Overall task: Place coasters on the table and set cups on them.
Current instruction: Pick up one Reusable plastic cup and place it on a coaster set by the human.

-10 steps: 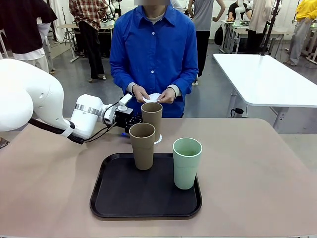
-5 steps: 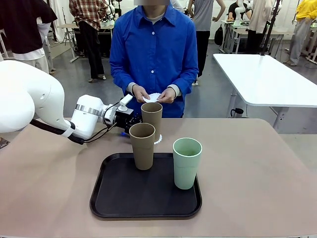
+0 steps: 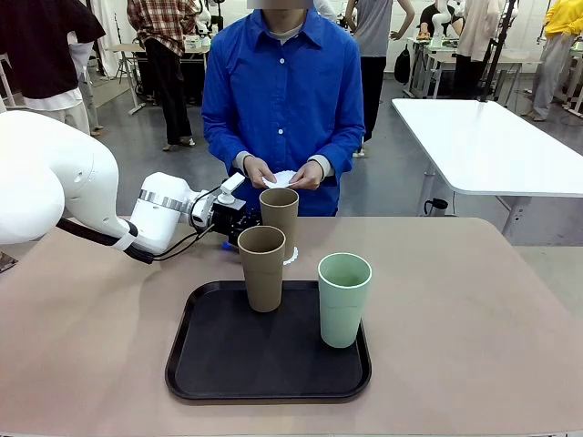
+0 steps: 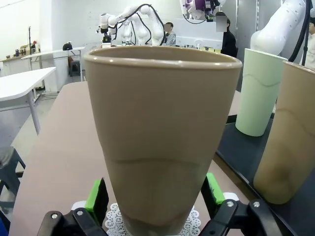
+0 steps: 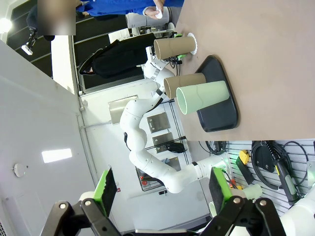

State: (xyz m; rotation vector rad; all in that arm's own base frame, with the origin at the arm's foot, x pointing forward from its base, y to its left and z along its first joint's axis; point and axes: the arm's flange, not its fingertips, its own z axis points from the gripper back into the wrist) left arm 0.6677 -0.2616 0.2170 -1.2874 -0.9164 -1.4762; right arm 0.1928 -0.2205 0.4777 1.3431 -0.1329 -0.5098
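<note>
A tan cup [image 3: 279,217] stands upright on a lacy white coaster [image 3: 292,258] on the beige table [image 3: 474,319], just behind the black tray [image 3: 209,364]. My left gripper [image 3: 253,224] is open, one finger on either side of this cup. In the left wrist view the cup [image 4: 162,137] rises between the green pads [image 4: 96,195], its base on the coaster [image 4: 114,217]. A second tan cup [image 3: 262,269] and a mint green cup [image 3: 344,299] stand on the tray. The person holds more white coasters [image 3: 281,179] in both hands. My right gripper [image 5: 162,187] hangs open and holds nothing, far from the table.
The person in a blue shirt [image 3: 282,100] stands at the table's far edge. A white-topped table [image 3: 492,146] is at the back right. Bare tabletop lies to the left and right of the tray.
</note>
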